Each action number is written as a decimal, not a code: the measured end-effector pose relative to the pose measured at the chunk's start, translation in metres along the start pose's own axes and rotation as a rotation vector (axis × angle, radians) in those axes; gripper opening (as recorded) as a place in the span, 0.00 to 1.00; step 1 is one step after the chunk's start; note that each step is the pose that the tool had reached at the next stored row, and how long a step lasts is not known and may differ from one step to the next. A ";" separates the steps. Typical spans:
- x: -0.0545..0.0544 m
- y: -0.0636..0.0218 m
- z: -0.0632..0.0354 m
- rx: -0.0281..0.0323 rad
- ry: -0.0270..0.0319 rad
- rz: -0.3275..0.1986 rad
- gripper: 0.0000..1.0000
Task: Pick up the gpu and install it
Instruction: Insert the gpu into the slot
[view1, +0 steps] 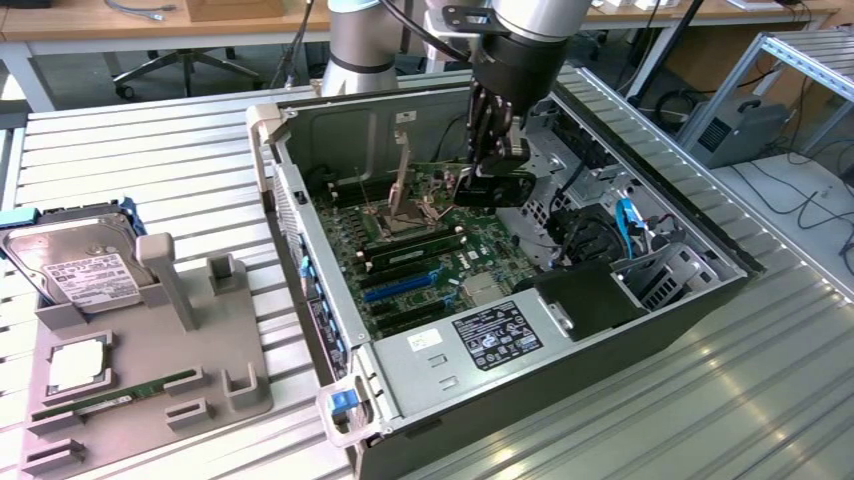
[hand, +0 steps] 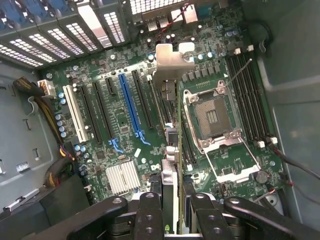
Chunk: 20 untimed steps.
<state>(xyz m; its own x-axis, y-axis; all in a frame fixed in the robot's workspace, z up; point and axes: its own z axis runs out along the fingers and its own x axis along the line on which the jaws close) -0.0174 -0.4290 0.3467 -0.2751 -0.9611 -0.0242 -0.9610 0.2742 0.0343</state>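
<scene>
The gpu (view1: 494, 189), a thin card with a black shroud, hangs on edge inside the open computer case (view1: 310, 290), above the green motherboard (view1: 441, 260). My gripper (view1: 497, 150) is shut on it from above. In the wrist view the gpu (hand: 178, 150) appears edge-on between the black fingers (hand: 150, 215), its silver end bracket (hand: 170, 62) pointing at the case's rear slot openings. My gripper (hand: 176, 212) holds the card over the motherboard (hand: 120, 145), between the long blue slot (hand: 129, 105) and the open CPU socket (hand: 212, 115).
A grey fixture tray (view1: 214, 370) at the exterior view's left holds a silver hard drive (view1: 83, 270), a green RAM stick (view1: 114, 397) and a CPU chip (view1: 78, 365). The power supply (view1: 487, 335) fills the case's near end. Cables (hand: 55, 125) run along one case wall.
</scene>
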 end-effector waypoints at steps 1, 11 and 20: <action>0.000 0.0000 0.0000 0.0000 0.0000 -0.001 0.27; 0.000 0.0000 0.0001 -0.0004 0.0005 -0.014 0.27; 0.000 0.0000 0.0003 -0.0006 0.0009 -0.025 0.27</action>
<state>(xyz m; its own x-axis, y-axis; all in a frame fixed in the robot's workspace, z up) -0.0174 -0.4290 0.3464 -0.2506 -0.9678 -0.0242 -0.9677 0.2497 0.0343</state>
